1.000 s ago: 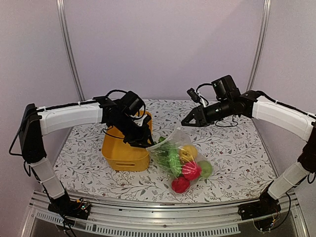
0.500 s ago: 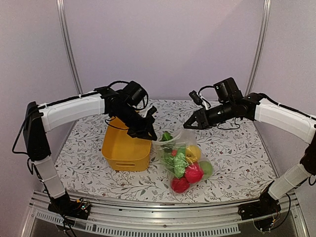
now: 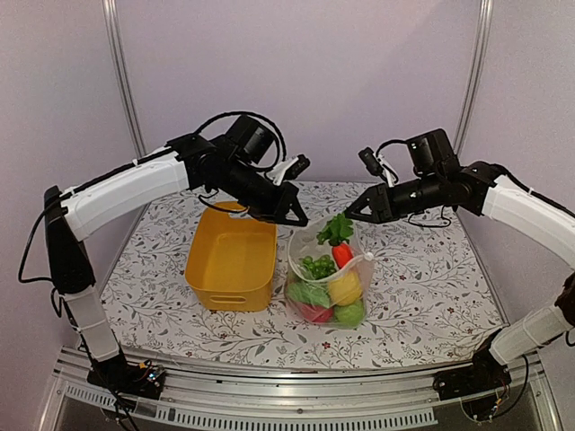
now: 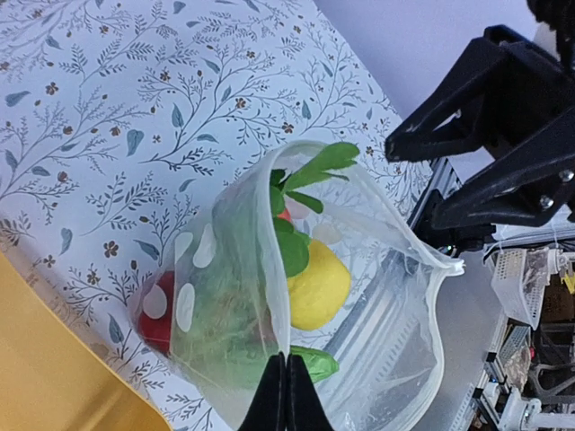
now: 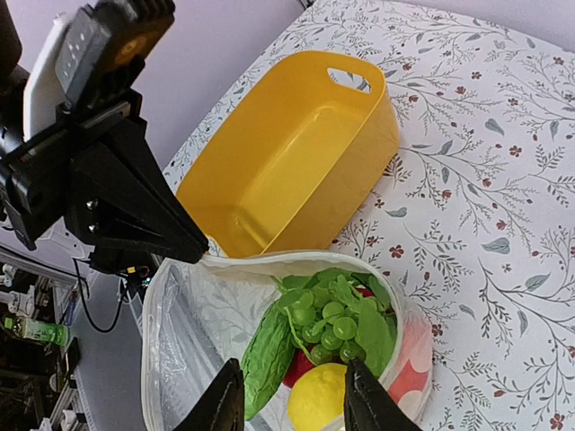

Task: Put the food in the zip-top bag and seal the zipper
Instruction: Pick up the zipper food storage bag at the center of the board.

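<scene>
Your left gripper (image 4: 286, 377) pinched tight on rim of dotted clear plastic zip-top bag (image 4: 395, 359); small plastic toy food (image 5: 328, 328) inside; your right gripper (image 5: 292, 384) spread, over mouth.

food (image 3: 344, 287) in bag (image 3: 296, 253) | bag just R of tub (image 3: 229, 292) | both on table (image 3: 422, 278), ctr

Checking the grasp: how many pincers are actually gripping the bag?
1. The left pincer is shut on the bag, at the rim nearest the tub; the right pincer is open near the opposite rim.
</scene>
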You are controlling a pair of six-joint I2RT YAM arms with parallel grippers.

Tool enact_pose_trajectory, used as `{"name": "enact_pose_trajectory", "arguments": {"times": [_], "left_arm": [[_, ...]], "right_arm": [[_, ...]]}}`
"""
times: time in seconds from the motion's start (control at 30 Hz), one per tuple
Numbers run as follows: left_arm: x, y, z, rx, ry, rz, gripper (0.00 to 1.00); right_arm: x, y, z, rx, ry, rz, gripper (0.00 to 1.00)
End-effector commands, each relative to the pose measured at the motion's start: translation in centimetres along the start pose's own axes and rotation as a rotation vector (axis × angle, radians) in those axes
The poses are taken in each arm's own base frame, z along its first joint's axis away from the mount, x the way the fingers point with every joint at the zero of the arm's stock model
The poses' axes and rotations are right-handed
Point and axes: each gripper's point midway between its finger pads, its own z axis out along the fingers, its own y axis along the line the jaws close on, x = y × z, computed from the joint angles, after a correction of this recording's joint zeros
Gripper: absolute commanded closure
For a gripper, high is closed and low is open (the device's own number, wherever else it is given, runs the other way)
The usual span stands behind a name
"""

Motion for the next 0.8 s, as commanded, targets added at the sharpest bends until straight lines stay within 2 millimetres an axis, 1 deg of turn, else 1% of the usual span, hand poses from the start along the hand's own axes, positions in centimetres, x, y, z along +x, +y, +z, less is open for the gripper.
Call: {"name": "enact_pose_trajectory", "arguments": {"times": [0.0,0.07,0.13,0.27,0.4,0.47,0.6,0.7,0.77], "left_arm": [[1.9,0.4,0.6,-0.043,0.033,0.087,1.00],[2.2,0.4,0.5,-0.061,0.025,0.109,1.00],[2.2,0.4,0.2,-0.072,0.006,0.118,1.00],[1.1,0.2,-0.9,-0.089,-0.068,0.136,1.00],[0.5,-0.1,-2.0,-0.094,-0.120,0.146,1.00],[0.3,-0.3,-2.4,-0.090,-0.143,0.148,1.00],[0.3,-0.2,-2.6,-0.092,-0.160,0.154,1.00],[0.6,0.1,-2.2,-0.094,-0.149,0.151,1.00],[0.7,0.2,-2.1,-0.095,-0.150,0.148,1.00]], "right_arm": [[-1.8,0.7,-2.9,0.062,-0.063,-0.067,0.61],[-1.5,0.5,-2.9,0.074,-0.034,-0.078,0.59],[-0.7,0.6,-2.5,0.060,0.016,-0.074,0.56],[0.7,0.4,-1.0,0.058,0.116,-0.048,0.53],[1.2,-0.9,0.0,0.119,0.170,-0.015,0.52],[1.2,-1.1,0.5,0.127,0.191,-0.002,0.52],[1.5,-0.9,1.3,0.126,0.255,0.015,0.52],[2.3,-0.6,1.8,0.127,0.313,0.015,0.52],[2.5,-0.4,1.8,0.133,0.330,0.013,0.52]]}}
